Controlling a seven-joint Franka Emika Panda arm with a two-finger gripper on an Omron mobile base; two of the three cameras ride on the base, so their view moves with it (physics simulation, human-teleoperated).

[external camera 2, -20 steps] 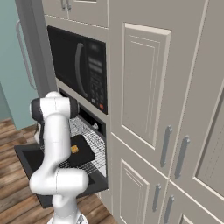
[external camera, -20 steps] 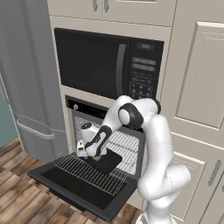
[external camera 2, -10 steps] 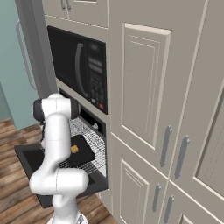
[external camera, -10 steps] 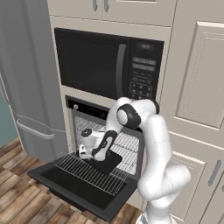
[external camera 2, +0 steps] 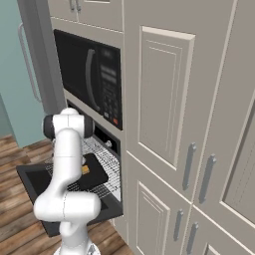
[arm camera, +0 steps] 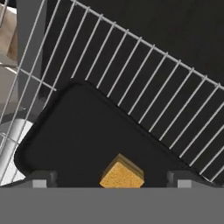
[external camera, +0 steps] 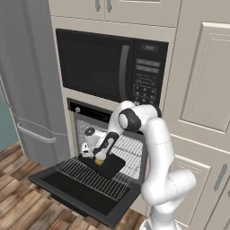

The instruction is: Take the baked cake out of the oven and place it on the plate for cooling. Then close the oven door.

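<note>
My tool (external camera: 98, 158) hangs low over the pulled-out wire rack (external camera: 92, 177), its jaws spread wide and holding nothing. In the hand view the two finger tips (arm camera: 42, 178) stand far apart at the bottom edge, and the cake (arm camera: 121, 174), a small golden-brown block, sits between them, nearer the middle and just ahead of the tips. I cannot tell from these views whether either tip touches it; there is a clear gap of dark tray on both sides.

The cake rests on a flat black tray (arm camera: 87, 140) with rounded corners. The tray lies on the rack, turned at an angle to the wires. In the left base view the cake (external camera: 98, 161) shows as a yellow spot on the tray (external camera: 110, 165), right under my wrist. From the right base view it (external camera 2: 85, 169) peeks out beside my arm on the same tray (external camera 2: 94, 172).

The oven door (external camera: 76, 193) is dropped fully open, lying flat and level, and the rack reaches out over it. The oven (external camera: 85, 117) cavity opens behind, with its control strip above. The microwave (external camera: 112, 69) sits directly over that.

Around the tray the rack is bare wire on the far side and toward the door's front edge. The tray's raised rim runs well clear of the cake on my side. To the left stands the grey fridge (external camera: 27, 81), near the door's edge; to the right, cabinet doors (external camera 2: 164, 109) close beside the oven.
</note>
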